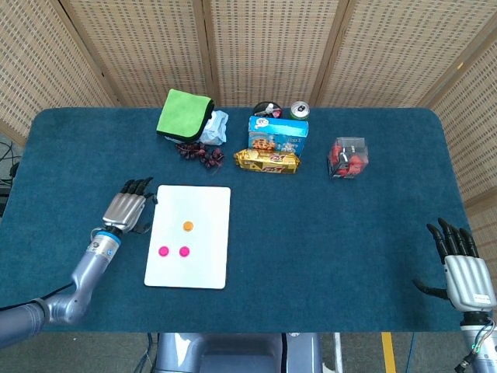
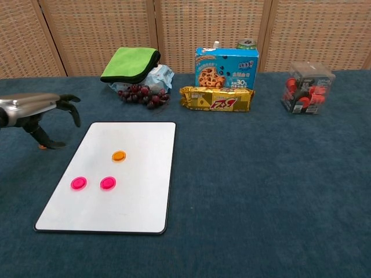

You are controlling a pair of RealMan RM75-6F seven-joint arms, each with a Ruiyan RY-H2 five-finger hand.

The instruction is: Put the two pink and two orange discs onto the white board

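Note:
The white board [image 1: 191, 268] [image 2: 139, 202] lies left of the table's centre. On it sit one orange disc [image 1: 187, 226] [image 2: 119, 156] and two pink discs [image 1: 164, 251] [image 1: 184, 251] [image 2: 79, 183] [image 2: 108, 183], side by side. My left hand [image 1: 128, 208] [image 2: 40, 111] hovers just left of the board, fingers spread and curved, holding nothing. A sliver of the second orange disc [image 2: 42, 146] shows on the cloth by its thumb tip; the head view hides that disc under the hand. My right hand [image 1: 462, 268] hovers open at the table's near right edge.
Along the back stand a green cloth [image 1: 185, 113], dark grapes [image 1: 200, 152], a blue cookie box [image 1: 278, 134], a gold snack packet [image 1: 267, 161], a can [image 1: 300, 110] and a clear box of red pieces [image 1: 348, 158].

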